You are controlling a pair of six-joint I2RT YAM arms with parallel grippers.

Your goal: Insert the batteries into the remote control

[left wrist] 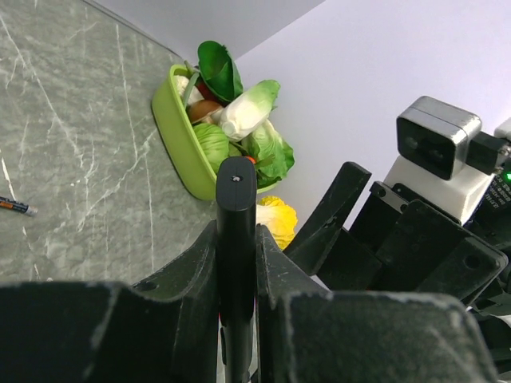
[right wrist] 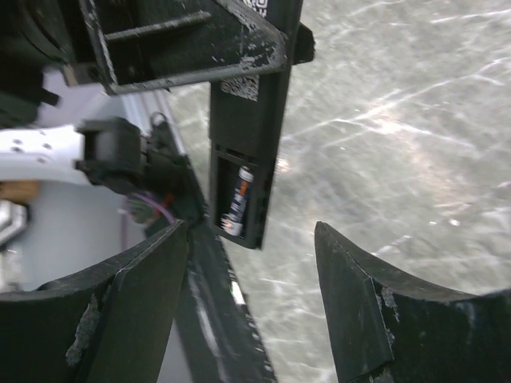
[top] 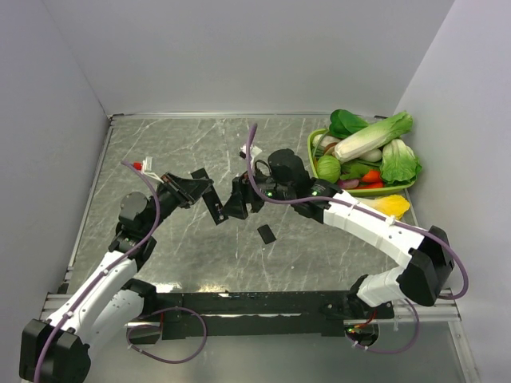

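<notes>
The slim, flat black plastic remote control (left wrist: 236,191) stands edge-on in the middle of my left wrist view, a matte bar with a rounded top and one small hole near its tip. The left claw (left wrist: 237,249) is clamped on it, its scuffed black fingers (left wrist: 192,271) pressing both broad faces.

From the right wrist camera I see the remote's back hanging down from the top centre, its rectangular battery bay uncovered near the lower end. One thin cylindrical battery (right wrist: 239,201), with pale and orange markings, lies inside the bay. The right claw (right wrist: 250,233) is spread wide and holds nothing. Its two chipped, wedge-shaped fingers (right wrist: 136,295) fill the lower corners of the frame.

A second thin battery (left wrist: 14,207) lies flat on the grey marble-veined table (left wrist: 80,120) at the left edge of the left wrist view.

Overhead, both arms reach inward with bent elbows and meet at the centre. A small flat black rectangular cover (top: 267,233) lies on the table just below and right of them. A glossy lime-green plastic basket (left wrist: 172,128) of leafy vegetables sits by the wall.
</notes>
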